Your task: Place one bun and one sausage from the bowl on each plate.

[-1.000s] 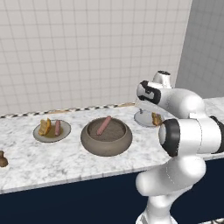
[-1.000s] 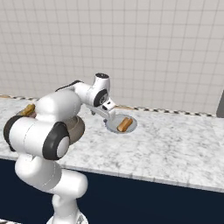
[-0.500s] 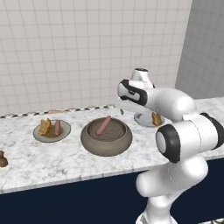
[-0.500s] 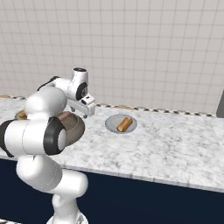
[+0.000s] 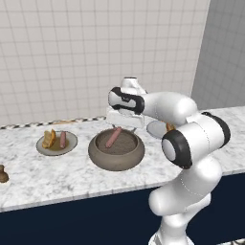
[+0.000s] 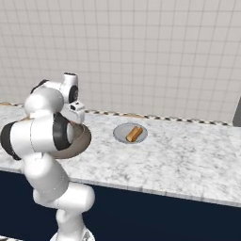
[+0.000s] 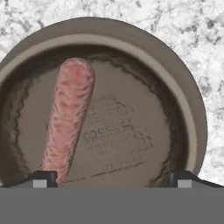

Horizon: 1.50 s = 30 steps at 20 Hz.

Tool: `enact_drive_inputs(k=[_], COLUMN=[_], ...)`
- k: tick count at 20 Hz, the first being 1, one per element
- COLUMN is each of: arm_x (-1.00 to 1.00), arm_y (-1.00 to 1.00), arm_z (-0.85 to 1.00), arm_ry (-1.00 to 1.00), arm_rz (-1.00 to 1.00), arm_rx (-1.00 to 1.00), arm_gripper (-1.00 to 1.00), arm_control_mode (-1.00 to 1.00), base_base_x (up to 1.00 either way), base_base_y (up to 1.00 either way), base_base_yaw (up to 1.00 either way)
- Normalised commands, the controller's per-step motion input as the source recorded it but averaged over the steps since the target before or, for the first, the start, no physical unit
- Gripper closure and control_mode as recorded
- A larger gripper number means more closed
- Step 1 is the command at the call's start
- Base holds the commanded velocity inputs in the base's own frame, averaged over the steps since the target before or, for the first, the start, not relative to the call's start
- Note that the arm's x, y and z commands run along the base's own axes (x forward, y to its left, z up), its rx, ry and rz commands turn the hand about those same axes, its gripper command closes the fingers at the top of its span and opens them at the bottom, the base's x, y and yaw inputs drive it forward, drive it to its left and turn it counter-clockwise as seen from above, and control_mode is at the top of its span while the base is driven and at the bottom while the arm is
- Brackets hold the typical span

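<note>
The grey-brown bowl (image 5: 115, 160) stands mid-counter with one pink sausage (image 5: 114, 137) leaning inside it. My gripper (image 5: 125, 126) hovers over the bowl's back rim, open and holding nothing. In the hand view the sausage (image 7: 68, 120) lies left of centre in the bowl (image 7: 188, 100), between my wide-apart fingertips (image 7: 43, 178), gripper (image 7: 112, 179) above it. The left plate (image 5: 71, 146) carries a bun (image 5: 48, 139) and a sausage (image 5: 62, 139). The pale grey plate (image 6: 120, 134) holds a bun (image 6: 134, 133); in the left base view this plate (image 5: 155, 129) is partly behind my arm.
A small brown object (image 5: 3, 174) sits at the counter's far left. A tiled wall runs behind the counter, with a checkered strip along its base. Bare marble stretches to the right of the pale plate (image 6: 188, 150).
My arm has swung left from above the pale grey plate to above the bowl. The jaws stayed open and nothing was picked up.
</note>
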Motion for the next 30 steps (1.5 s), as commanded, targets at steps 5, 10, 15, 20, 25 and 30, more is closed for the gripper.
enact_drive_inputs(k=[5, 10, 15, 20, 25, 30], arm_x=[0.13, 0.04, 0.26, 0.15, 0.0, 0.0], arm_y=[0.22, 0.2, 0.17, 0.05, 0.0, 0.0], arm_z=[-0.04, -0.3, -0.43, -0.33, -0.11, -0.01], arm_ry=[0.02, 0.0, 0.0, 0.0, -0.01, 0.0], arm_rz=[0.0, 0.0, 0.0, 0.0, 0.0, 0.0], arm_rx=[-0.01, -0.04, -0.02, 0.0, 0.0, 0.0], arm_gripper=[-1.0, -1.0, -1.0, -1.0, -1.0, 1.0], arm_control_mode=[-1.0, -1.0, -1.0, -1.0, -1.0, -1.0], base_base_x=[0.0, 0.0, 0.0, 0.0, 0.0, 0.0], base_base_y=[0.0, 0.0, 0.0, 0.0, 0.0, 0.0], base_base_yaw=[0.0, 0.0, 0.0, 0.0, 0.0, 0.0])
